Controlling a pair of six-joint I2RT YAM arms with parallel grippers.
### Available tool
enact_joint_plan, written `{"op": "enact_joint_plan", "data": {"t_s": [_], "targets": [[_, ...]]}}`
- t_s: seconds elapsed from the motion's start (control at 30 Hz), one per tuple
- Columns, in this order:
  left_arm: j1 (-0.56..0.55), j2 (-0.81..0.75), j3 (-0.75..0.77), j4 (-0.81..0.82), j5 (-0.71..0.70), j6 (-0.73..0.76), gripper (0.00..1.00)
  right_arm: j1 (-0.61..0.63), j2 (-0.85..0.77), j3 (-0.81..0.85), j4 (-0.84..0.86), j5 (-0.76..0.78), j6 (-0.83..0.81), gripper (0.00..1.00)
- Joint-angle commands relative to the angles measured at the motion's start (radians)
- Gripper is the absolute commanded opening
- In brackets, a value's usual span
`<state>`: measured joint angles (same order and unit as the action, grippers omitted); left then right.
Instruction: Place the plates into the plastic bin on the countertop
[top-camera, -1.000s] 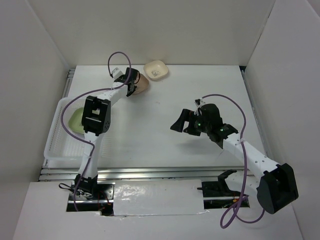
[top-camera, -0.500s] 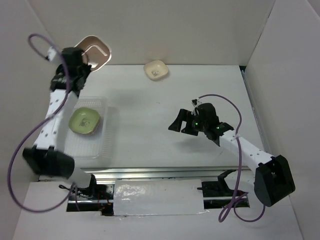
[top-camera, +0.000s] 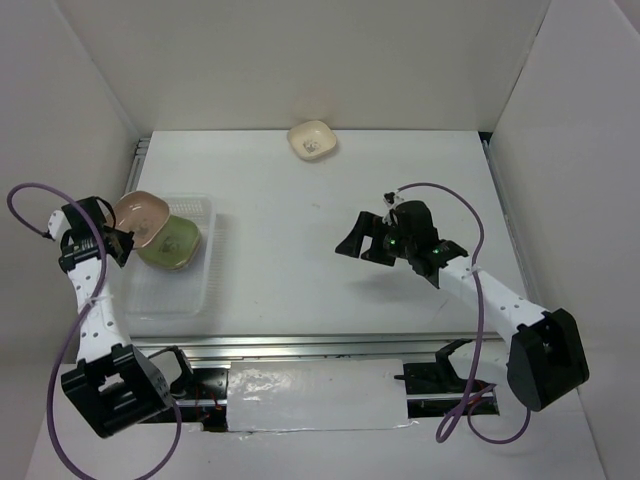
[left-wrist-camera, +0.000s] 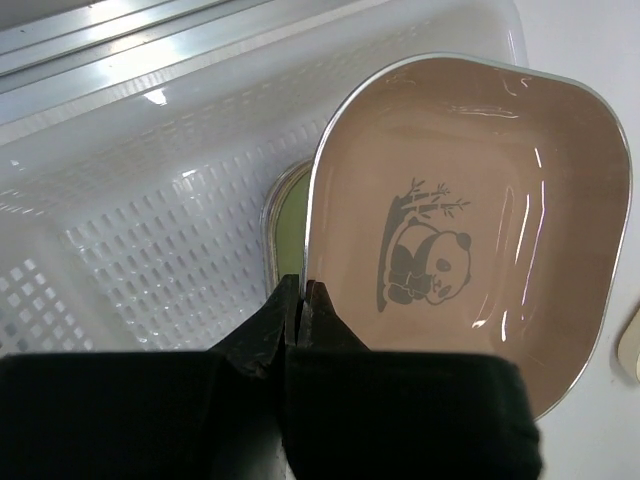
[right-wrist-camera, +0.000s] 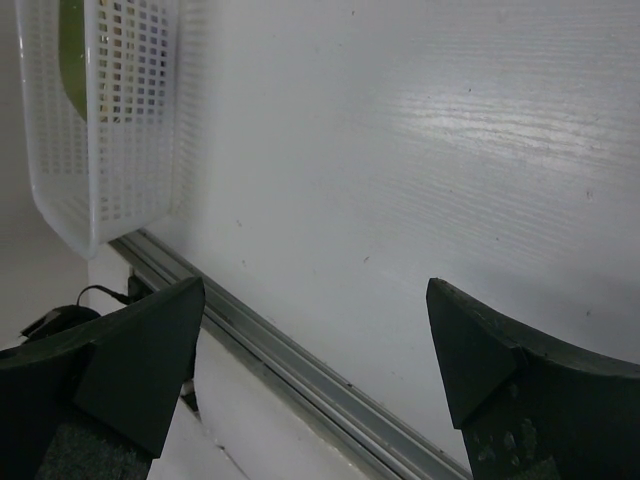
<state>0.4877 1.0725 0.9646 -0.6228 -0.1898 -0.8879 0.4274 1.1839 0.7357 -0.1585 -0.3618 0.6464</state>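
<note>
Left gripper (left-wrist-camera: 298, 300) is clamping the left rim of the brown plate (left-wrist-camera: 470, 220) (panda print facing up), jaws pinched tight on the edge. It is holding the plate tilted over the far-left part of the plastic bin (top-camera: 190, 295). There the plate is overlapping the green plate (top-camera: 172, 245) lying inside; whether the two are touching, cannot tell. Bin is sitting at the left side of the countertop (top-camera: 300, 270). A cream plate (top-camera: 312, 140) is resting at the far edge, centre. Right gripper (top-camera: 358, 238) is hovering above the middle-right of the countertop, jaws spread wide, holding nothing.
</note>
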Motion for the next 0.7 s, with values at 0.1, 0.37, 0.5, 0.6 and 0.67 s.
{"op": "enact_joint_plan", "data": {"t_s": [0.1,0.37,0.5,0.6,0.67], "targets": [[0.012,0.038,-0.003,0.103,0.108,0.044,0.05,0.004,-0.044,0.039,0.011,0.017,0.018,1.00],[0.002,0.027,-0.001,0.106,0.138,0.058,0.99,0.019,-0.055,0.071,-0.022,0.041,0.016,1.00],[-0.053,-0.066,0.065,0.054,0.066,0.066,0.99,0.004,-0.047,0.090,-0.036,0.057,0.012,1.00],[-0.138,-0.129,0.112,0.081,0.064,0.075,0.99,-0.030,-0.035,0.082,-0.012,0.061,0.027,1.00],[-0.242,-0.132,0.141,0.092,0.040,0.061,0.99,-0.061,-0.014,0.090,0.013,0.063,0.039,1.00]]}}
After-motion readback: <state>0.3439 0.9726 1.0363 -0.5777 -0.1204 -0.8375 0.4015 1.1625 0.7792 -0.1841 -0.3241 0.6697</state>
